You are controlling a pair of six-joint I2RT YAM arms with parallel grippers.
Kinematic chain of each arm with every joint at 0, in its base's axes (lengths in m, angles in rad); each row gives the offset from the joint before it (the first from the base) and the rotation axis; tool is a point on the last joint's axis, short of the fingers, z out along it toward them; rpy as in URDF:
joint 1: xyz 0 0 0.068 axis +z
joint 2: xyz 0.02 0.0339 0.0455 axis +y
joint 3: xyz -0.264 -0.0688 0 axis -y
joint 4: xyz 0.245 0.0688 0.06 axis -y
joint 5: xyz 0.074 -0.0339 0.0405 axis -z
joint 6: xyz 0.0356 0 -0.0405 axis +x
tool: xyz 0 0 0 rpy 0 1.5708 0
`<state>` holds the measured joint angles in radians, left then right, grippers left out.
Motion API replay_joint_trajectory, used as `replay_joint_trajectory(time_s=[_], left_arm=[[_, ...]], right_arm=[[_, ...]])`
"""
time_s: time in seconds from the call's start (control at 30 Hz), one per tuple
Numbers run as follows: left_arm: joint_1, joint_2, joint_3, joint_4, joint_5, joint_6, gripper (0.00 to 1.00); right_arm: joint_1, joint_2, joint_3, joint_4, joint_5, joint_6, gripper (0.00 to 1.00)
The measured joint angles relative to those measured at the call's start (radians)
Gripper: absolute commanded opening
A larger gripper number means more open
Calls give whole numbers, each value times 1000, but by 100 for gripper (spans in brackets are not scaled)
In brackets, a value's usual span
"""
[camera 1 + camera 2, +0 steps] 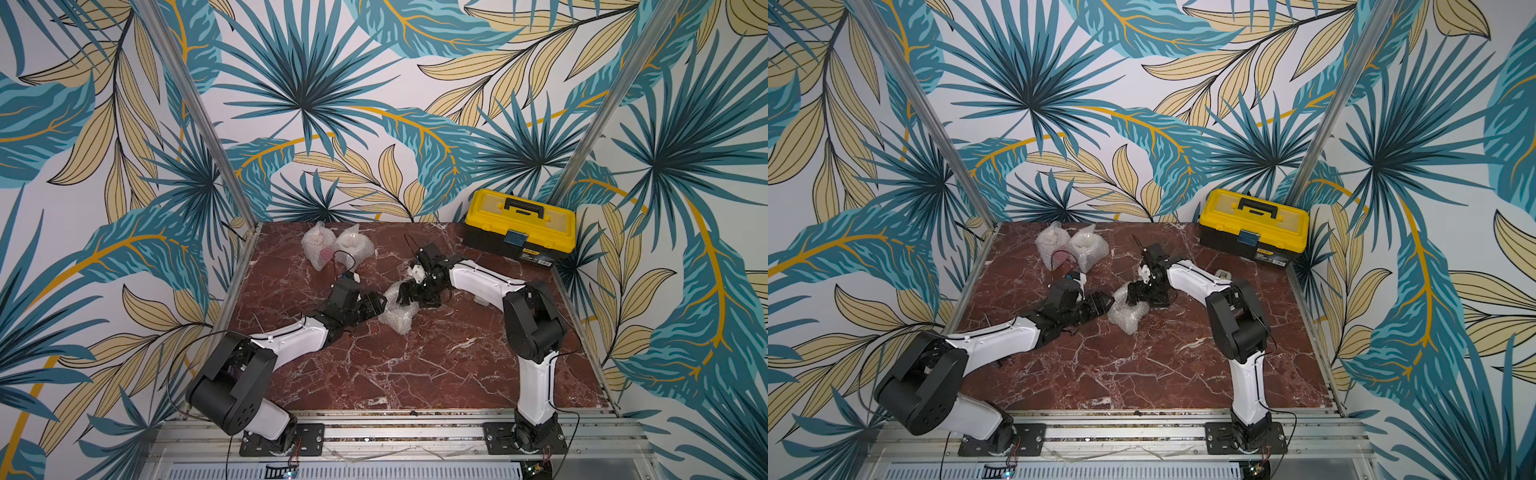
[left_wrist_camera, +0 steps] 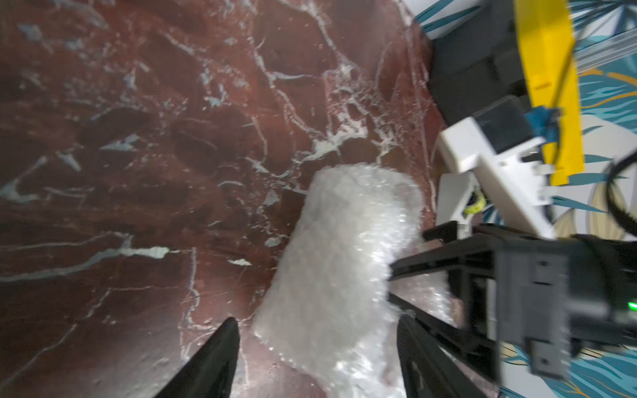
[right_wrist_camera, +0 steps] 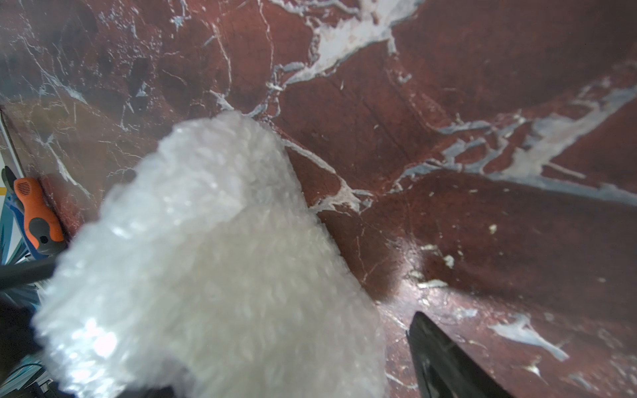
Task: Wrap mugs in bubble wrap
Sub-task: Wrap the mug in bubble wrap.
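A lumpy bundle of bubble wrap [image 1: 398, 312] lies mid-table between both arms, and no mug shows through it. My left gripper [image 2: 315, 320] is open, its fingers [image 2: 213, 361] straddling the bundle's near end with a gap on one side. From the opposite side my right gripper [image 1: 405, 293] stands open over the bundle [image 3: 206, 275]; its one visible finger [image 3: 444, 358] is clear of the wrap, the other is hidden behind it. Two more wrapped bundles [image 1: 318, 245] [image 1: 353, 243] sit at the back left, a reddish shape showing through one of them.
A yellow and black toolbox [image 1: 519, 226] stands at the back right corner. A small pale tape dispenser [image 1: 1223, 274] sits behind the right forearm. An orange and grey tool [image 3: 38, 217] lies by the table's edge. Metal rails border the marble table [image 1: 415, 374].
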<state>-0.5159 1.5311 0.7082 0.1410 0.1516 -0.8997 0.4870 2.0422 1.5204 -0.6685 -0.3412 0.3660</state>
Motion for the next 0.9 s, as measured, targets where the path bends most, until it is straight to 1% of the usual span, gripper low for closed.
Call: replay_joint_trajectory(time_s=[0.1, 0.3, 0.53, 0.67, 0.77, 0.9], left_arm=[[-3, 41, 26, 11, -2, -11, 73], [-11, 91, 50, 36, -11, -42, 65], [-26, 132, 52, 85, -14, -63, 65], [-27, 139, 52, 92, -14, -71, 66], [-27, 132, 52, 83, -19, -74, 72], [-29, 112, 52, 48, -32, -73, 74]], right_arm=[[4, 2, 0, 3, 8, 0, 86], [13, 9, 0, 8, 34, 0, 86], [31, 23, -3, 27, 60, 1, 85], [38, 34, -4, 42, 61, 2, 85], [39, 34, -6, 43, 64, 4, 85], [42, 34, -6, 43, 65, 8, 85]])
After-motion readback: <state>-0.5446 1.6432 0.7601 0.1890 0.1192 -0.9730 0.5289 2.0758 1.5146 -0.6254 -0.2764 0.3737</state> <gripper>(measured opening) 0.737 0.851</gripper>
